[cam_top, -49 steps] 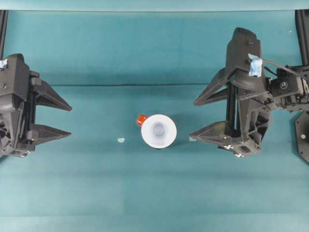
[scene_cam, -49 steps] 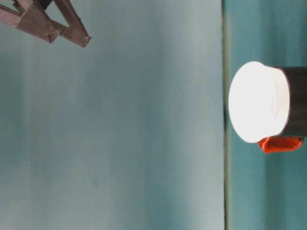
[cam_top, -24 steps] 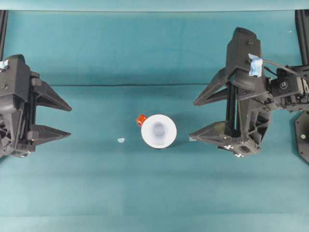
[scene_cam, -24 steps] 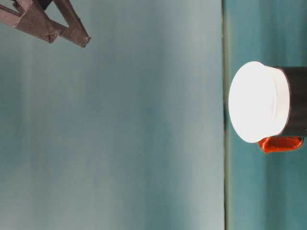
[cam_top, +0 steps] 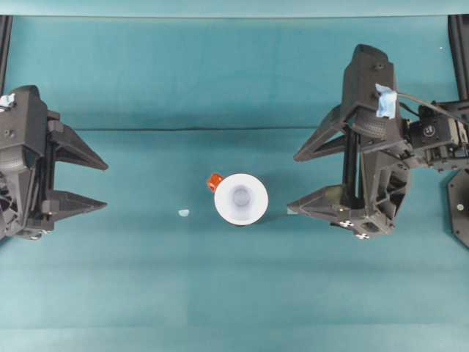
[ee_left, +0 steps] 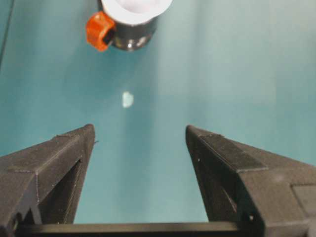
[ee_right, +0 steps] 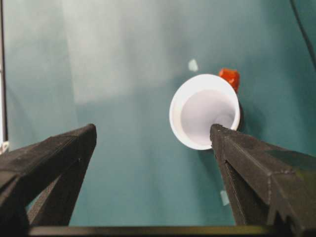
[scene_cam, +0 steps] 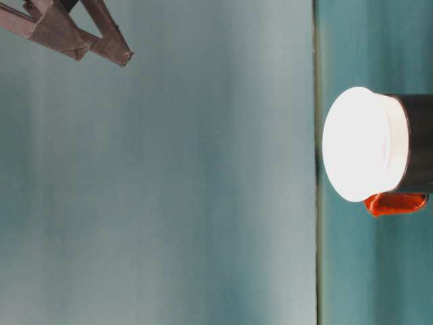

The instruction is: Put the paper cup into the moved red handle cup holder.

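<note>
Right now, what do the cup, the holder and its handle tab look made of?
Paper cup: matte white, thin rolled rim, looks like paper.
Red handle cup holder: glossy black wall with soft highlights, probably plastic, though coated metal can't be ruled out.
Handle tab: shiny orange-red knob, likely moulded plastic or rubber.

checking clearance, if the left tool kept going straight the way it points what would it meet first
Probably the small pale scrap on the table, then the red handle cup holder holding the paper cup; the left tool may pass above the scrap.
</note>
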### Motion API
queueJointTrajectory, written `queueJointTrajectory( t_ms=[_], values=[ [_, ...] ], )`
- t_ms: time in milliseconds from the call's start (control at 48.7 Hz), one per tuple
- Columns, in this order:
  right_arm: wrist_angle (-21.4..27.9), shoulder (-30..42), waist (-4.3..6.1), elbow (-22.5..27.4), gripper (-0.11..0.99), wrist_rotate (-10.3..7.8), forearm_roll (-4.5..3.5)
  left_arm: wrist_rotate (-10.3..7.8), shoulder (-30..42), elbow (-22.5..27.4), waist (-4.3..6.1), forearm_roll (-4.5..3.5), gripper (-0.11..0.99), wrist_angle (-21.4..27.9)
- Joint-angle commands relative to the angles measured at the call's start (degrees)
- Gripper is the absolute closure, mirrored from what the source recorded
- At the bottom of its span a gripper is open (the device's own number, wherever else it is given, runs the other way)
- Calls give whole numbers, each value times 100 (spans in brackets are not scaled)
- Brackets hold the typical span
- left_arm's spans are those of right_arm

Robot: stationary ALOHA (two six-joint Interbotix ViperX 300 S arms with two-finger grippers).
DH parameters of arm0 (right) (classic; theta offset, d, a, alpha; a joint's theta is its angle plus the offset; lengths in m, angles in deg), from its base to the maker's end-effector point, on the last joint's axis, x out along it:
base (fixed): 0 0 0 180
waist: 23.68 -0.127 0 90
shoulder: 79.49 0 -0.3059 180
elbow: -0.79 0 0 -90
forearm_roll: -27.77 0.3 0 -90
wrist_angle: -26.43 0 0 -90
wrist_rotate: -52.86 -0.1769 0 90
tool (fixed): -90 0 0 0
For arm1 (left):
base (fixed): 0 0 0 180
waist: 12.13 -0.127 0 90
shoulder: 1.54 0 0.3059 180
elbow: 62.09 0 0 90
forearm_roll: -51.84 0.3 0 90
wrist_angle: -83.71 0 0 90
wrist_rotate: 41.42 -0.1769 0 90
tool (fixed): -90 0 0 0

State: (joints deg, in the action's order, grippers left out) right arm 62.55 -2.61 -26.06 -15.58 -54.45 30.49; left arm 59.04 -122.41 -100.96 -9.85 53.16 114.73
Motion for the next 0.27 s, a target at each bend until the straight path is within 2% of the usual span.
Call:
queueJointTrajectory(
  t_ms=[0,247],
  values=[
    [-70,-53,9,62,9,-18,-9,-9,0,70,9,0,7,-88],
    [-70,-53,9,44,10,-18,-9,0,44,62,9,0,7,-141]
  ],
)
